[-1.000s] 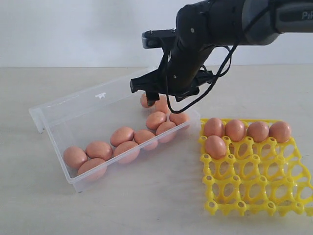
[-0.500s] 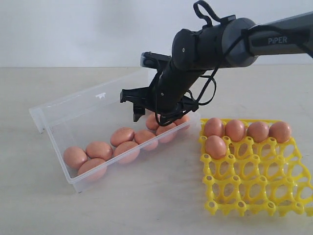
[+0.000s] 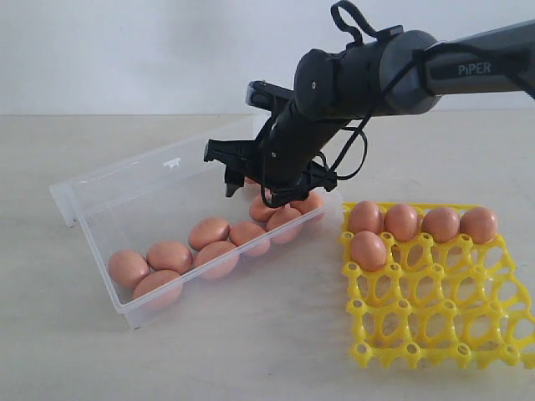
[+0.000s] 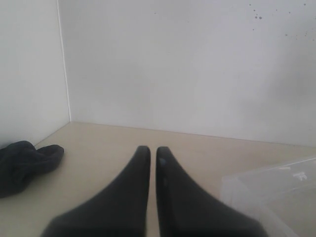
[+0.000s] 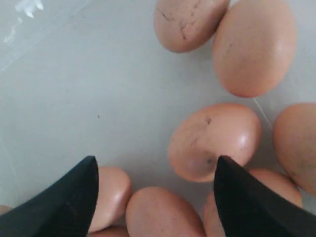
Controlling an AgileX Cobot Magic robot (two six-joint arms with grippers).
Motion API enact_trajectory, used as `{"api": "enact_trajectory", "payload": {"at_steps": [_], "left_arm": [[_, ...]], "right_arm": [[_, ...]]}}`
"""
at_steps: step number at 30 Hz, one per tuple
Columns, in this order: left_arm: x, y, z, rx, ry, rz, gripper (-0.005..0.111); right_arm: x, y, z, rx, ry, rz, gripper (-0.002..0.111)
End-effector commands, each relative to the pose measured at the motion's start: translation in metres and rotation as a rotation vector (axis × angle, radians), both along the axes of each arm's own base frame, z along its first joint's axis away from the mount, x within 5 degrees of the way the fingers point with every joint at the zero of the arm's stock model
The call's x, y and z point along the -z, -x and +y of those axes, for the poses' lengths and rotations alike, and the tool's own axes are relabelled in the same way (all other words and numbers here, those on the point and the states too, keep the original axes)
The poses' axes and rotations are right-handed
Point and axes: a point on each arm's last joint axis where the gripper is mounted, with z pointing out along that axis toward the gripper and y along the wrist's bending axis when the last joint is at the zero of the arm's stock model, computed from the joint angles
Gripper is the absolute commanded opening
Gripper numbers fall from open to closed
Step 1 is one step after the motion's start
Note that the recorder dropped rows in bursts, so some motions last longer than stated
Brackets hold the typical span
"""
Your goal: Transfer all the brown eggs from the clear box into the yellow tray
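Outside camera first. Shows the right gripper low inside the clear box, over the bunch of brown eggs at the end nearest the yellow tray. Holds nothing, as far as can be told. Shows five eggs already seated in the tray: four along the far row and one in the next row. Leaves more in the box, strung along its near wall, some hidden behind the arm. Puts box and tray side by side on the table, just apart.

Left wrist camera next. Shows the left gripper with its fingers pressed together, empty, parked off to the side near a dark cloth, with only a corner of the box in sight.

Right wrist camera last. Shows the right gripper's fingers spread wide above the box floor, with one speckled egg just beside one tip and others crowded close.

Probably the reach for the next egg. Pick one egg and centre it between the tips before lowering. Avoid wedging a tip between neighbours. Close across the narrow middle, gently, just enough to hold. Lift straight up to clear the low wall before swinging to an empty cup.
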Motion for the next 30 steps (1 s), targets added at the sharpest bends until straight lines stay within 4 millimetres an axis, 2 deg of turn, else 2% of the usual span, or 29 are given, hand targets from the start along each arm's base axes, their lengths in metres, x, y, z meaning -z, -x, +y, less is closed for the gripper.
{"api": "enact_trajectory", "payload": {"at_steps": [1,9,16,25,27,30], "left_arm": [[-0.002,0.001,0.0,0.0,-0.006,-0.014,0.004],[-0.002,0.001,0.0,0.0,-0.006,-0.014,0.004],[-0.002,0.001,0.0,-0.001,-0.006,-0.016,0.004],[-0.002,0.001,0.0,0.0,-0.006,-0.014,0.004],[-0.002,0.001,0.0,0.0,-0.006,-0.014,0.004],[-0.002,0.001,0.0,0.0,-0.006,-0.014,0.004]], "right_arm": [[0.003,0.002,-0.004,-0.005,0.04,0.036,0.059],[0.004,-0.008,-0.013,0.103,0.066,-0.025,0.059],[0.028,-0.012,-0.014,0.143,0.032,0.033,0.059],[0.041,-0.018,-0.012,0.159,0.017,0.0,0.059],[0.043,-0.018,-0.012,0.161,0.017,0.004,0.055],[0.044,-0.018,-0.012,0.161,0.019,0.008,0.043]]}}
